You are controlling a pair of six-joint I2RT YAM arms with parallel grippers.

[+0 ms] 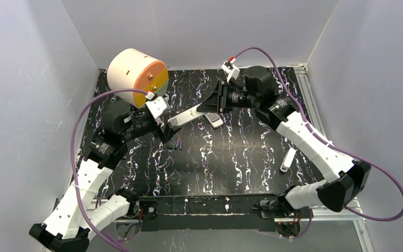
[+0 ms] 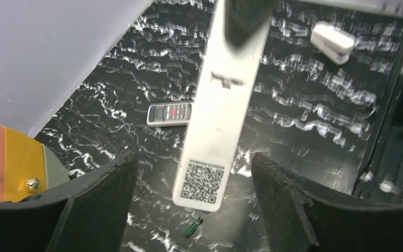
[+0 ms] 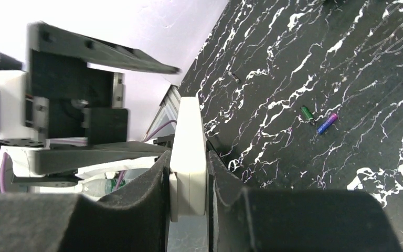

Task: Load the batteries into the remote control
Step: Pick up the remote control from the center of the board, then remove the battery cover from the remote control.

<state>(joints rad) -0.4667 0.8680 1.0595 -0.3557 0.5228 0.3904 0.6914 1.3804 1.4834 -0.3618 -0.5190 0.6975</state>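
Observation:
A long white remote control (image 1: pixel 186 116) hangs above the mat between my two arms, back side up with a QR label (image 2: pixel 203 181). My right gripper (image 3: pixel 189 157) is shut on one end of the remote control (image 3: pixel 189 142), its pads pressed flat on both faces. At the other end my left gripper (image 2: pixel 194 157) stands open, with a gap on each side of the remote control (image 2: pixel 225 105). The batteries lie on the mat below: a green one (image 2: pixel 193 229) (image 3: pixel 307 112) and a purple one (image 3: pixel 327 123), seen together as a small cluster (image 1: pixel 176 145).
A small grey remote (image 1: pixel 214 120) (image 2: pixel 170 113) lies on the mat under the right gripper. A white oblong piece (image 1: pixel 287 160) (image 2: pixel 333 42) lies at the right. A cream and orange drum (image 1: pixel 136 76) stands at the back left. White walls close in three sides.

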